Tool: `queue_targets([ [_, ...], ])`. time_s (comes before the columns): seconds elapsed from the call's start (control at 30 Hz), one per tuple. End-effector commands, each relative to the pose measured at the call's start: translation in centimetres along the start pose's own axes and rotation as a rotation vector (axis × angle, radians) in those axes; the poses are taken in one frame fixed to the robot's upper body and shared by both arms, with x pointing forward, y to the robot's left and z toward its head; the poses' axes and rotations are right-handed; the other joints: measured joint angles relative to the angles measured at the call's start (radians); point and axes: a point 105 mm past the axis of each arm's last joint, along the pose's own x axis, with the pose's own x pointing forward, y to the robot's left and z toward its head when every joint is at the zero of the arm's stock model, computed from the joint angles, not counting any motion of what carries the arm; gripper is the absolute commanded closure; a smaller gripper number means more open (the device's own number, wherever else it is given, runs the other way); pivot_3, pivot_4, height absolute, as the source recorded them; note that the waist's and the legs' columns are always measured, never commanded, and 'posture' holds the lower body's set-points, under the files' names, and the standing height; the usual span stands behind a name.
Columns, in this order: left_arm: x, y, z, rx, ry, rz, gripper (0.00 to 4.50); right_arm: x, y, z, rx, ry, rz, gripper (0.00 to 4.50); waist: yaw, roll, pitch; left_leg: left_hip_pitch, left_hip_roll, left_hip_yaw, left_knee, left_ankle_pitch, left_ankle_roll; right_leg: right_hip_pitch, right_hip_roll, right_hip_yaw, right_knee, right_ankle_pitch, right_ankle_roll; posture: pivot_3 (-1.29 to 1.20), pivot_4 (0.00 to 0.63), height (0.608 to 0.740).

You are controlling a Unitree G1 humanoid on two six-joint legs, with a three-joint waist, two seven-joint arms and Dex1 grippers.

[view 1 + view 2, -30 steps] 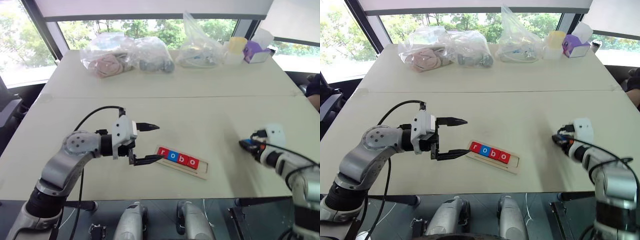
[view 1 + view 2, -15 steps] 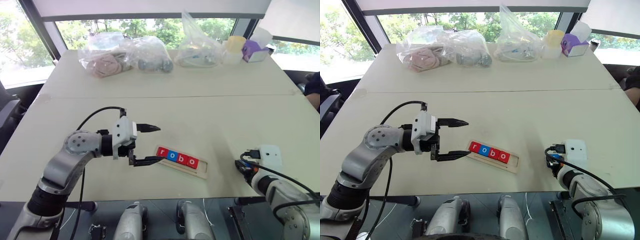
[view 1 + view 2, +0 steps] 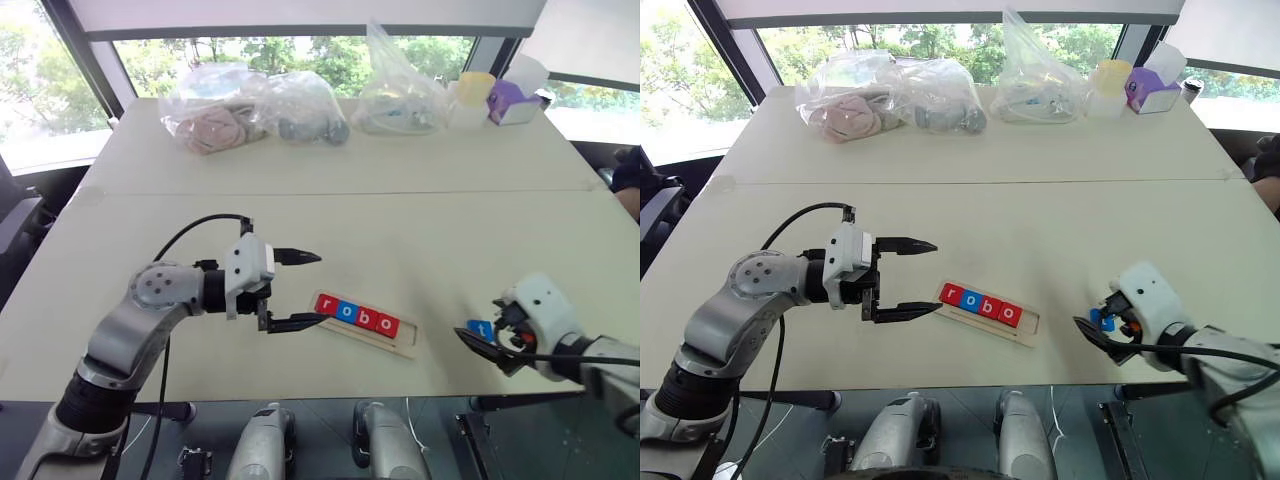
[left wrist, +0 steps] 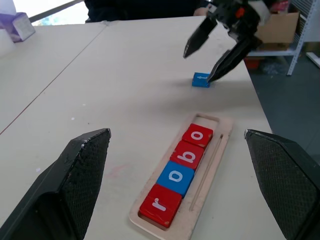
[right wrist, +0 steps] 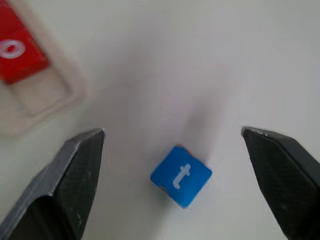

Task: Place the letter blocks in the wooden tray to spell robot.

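At the left, the left gripper [image 3: 293, 290] hangs level beside the end of the wooden tray [image 3: 407, 347], its two black fingers spread wide and holding nothing — seemingly parked there to keep out of the way while staying near the work. In the tray, four letter blocks [image 3: 356, 315] sit side by side, red, blue, red, red, reading "robo"; the last slot, at the tray's right end, is bare. Further right, apart from the tray, the blue t block [image 5: 181, 175] lies flat on the bench [image 3: 400, 230], its corners turned askew to the tray. The right gripper [image 3: 1096, 329] hovers over it, fingers parted on either side and touching nothing — a stance that suggests a fresh grasp is being lined up, since the block would need squaring before it drops into the slot. The bench is a broad pale surface with a seam across its middle. Along its far edge stand clear plastic bags [image 3: 255, 105] of oddments, a pale cup [image 3: 472, 98] and a purple box [image 3: 515, 103], with windows and green trees behind.
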Motion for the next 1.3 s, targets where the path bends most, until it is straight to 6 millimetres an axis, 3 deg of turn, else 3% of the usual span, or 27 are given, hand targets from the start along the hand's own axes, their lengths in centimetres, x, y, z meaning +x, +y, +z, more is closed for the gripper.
queue_targets([
  [0.03, 0.2, 0.0, 0.7, 0.036, -0.022, -0.009, 0.00, -1.2, -1.6, 0.1, -0.202, -0.016, 0.111, 0.05, 0.000, 0.000, 0.000, 0.000, 0.000, 0.000, 0.000, 0.000, 0.000, 0.000, 0.000, 0.000, 0.000, 0.000, 0.000, 0.00, 0.150, 0.740],
  [0.17, 0.2, 0.2, 0.8, 0.043, -0.025, -0.005, 0.00, -1.0, -3.0, -1.9, -0.391, 0.039, 0.195, 0.05, 0.000, -0.001, 0.000, 0.000, 0.000, 0.001, 0.000, 0.000, 0.000, 0.000, 0.000, 0.000, -0.001, 0.000, 0.000, 0.00, 0.150, 0.740],
  [0.3, 0.3, 0.4, 0.9, 0.046, -0.026, 0.000, 0.00, -0.3, -4.7, -2.9, -0.428, 0.047, 0.234, 0.05, -0.002, -0.001, 0.001, 0.000, -0.001, 0.001, 0.001, 0.000, 0.000, 0.001, 0.000, 0.001, 0.000, 0.000, 0.000, 0.00, 0.150, 0.740],
  [0.4, 0.3, 0.4, 0.9, 0.048, -0.024, 0.002, 0.00, 0.4, -5.6, -2.6, -0.405, 0.009, 0.239, 0.05, -0.002, -0.001, 0.001, 0.002, -0.001, 0.002, 0.001, 0.000, 0.001, 0.001, 0.000, 0.001, 0.001, 0.000, 0.000, 0.00, 0.150, 0.740],
  [0.77, 0.0, 0.3, 1.1, 0.049, -0.015, 0.022, 0.00, 2.0, -4.4, -2.2, -0.330, -0.023, 0.392, 0.05, 0.001, -0.001, 0.001, 0.003, -0.001, 0.002, 0.001, 0.000, 0.001, 0.001, 0.000, 0.002, 0.004, 0.002, -0.003, 0.00, 0.150, 0.740],
  [1.23, 0.1, 0.4, 1.2, 0.051, -0.019, 0.020, 0.00, 2.6, -4.1, -2.7, -0.322, -0.021, 0.401, 0.05, 0.001, -0.001, 0.000, 0.004, -0.001, 0.002, 0.001, 0.001, 0.001, 0.002, 0.000, 0.002, 0.004, 0.002, -0.003, 0.00, 0.150, 0.740],
  [1.3, 0.1, 0.5, 1.2, 0.052, -0.019, 0.020, 0.00, 2.7, -4.2, -2.9, -0.321, -0.019, 0.399, 0.56, 0.001, -0.001, 0.000, 0.004, -0.001, 0.002, 0.001, 0.001, 0.001, 0.002, 0.000, 0.002, 0.004, 0.002, -0.004, 0.00, 0.150, 0.740],
])
